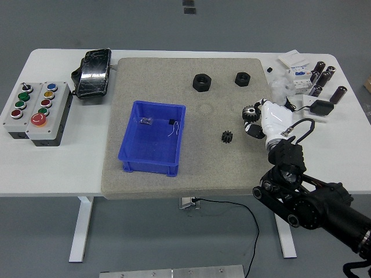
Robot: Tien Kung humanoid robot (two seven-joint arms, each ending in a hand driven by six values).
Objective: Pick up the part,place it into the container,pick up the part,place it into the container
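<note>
My right hand (255, 120) is white and comes in from the lower right on a black arm. It is over the right edge of the grey mat (185, 179), and its fingers are curled on a black gear (250, 112). A smaller black gear (227, 136) lies on the mat just left of the hand. The blue container (130, 145) stands on the left part of the mat, well left of the hand, with small bits inside. My left arm is out of view.
Two black nuts (201, 82) (242, 78) lie at the back of the mat. A button box (36, 111) and a black device (93, 70) sit at the left. Capacitors, white parts and a cable (313, 81) crowd the table's right rear.
</note>
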